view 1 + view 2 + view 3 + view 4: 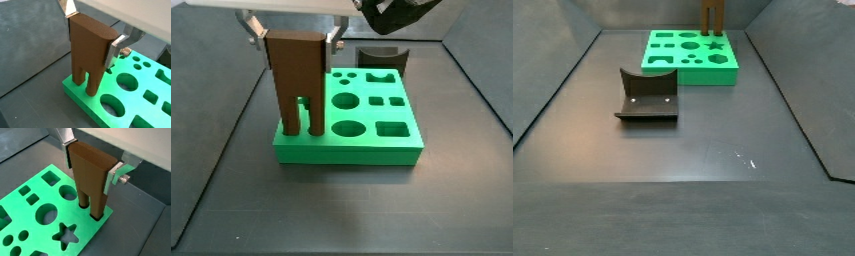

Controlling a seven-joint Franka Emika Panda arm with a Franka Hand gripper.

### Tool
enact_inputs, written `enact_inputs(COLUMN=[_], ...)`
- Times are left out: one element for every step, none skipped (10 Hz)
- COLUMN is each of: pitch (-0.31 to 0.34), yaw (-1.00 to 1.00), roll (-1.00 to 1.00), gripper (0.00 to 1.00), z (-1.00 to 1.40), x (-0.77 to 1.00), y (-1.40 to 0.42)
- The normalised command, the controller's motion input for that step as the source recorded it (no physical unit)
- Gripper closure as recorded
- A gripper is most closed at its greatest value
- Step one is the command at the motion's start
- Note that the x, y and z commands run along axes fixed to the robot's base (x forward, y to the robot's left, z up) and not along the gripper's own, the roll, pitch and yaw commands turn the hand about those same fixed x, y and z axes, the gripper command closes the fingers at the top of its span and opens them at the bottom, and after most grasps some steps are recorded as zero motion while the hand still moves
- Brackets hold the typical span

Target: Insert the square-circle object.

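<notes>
The square-circle object [90, 178] is a tall brown block with a round prong and a square prong at its lower end. It stands upright at a corner of the green board [90, 230], which has several shaped holes. The prong tips sit at or just inside two holes at that corner. My gripper [90, 165] is shut on the block's upper end, with a silver finger [115, 50] on each side. The block [295, 80], board [352, 150] and gripper [295, 38] also show in a side view. In a wrist view the gripper [92, 35] holds the block [90, 45] over the board [70, 87].
The dark fixture [647, 97] stands on the grey floor apart from the board [694, 70]. It also shows behind the board in a side view [381, 53]. Dark walls surround the floor.
</notes>
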Motion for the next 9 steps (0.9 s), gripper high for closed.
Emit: enact_inputs(pitch=[0.0, -0.034, -0.026, -0.014, -0.084, -0.091, -0.046, -0.183, -0.041], yaw=[0.0, 0.0, -0.02, -0.18, -0.23, -0.22, -0.13, 0.0, 0.0], roll=[0.0, 0.0, -0.03, -0.1, -0.08, -0.1, -0.11, -0.07, 0.0], gripper=[1.0, 1.0, 1.0, 1.0, 1.0, 1.0, 1.0, 1.0, 1.0], z=[-0.32, -0.37, -0.55, -0.74, -0.83, -0.78, -0.61, -0.33, 0.0], x=[-0.13, -0.24, 0.0, 0.32, 0.23, 0.16, 0.08, 0.0, -0.03], y=[0.16, 0.07, 0.0, -0.01, 0.0, 0.0, 0.01, 0.0, 0.0])
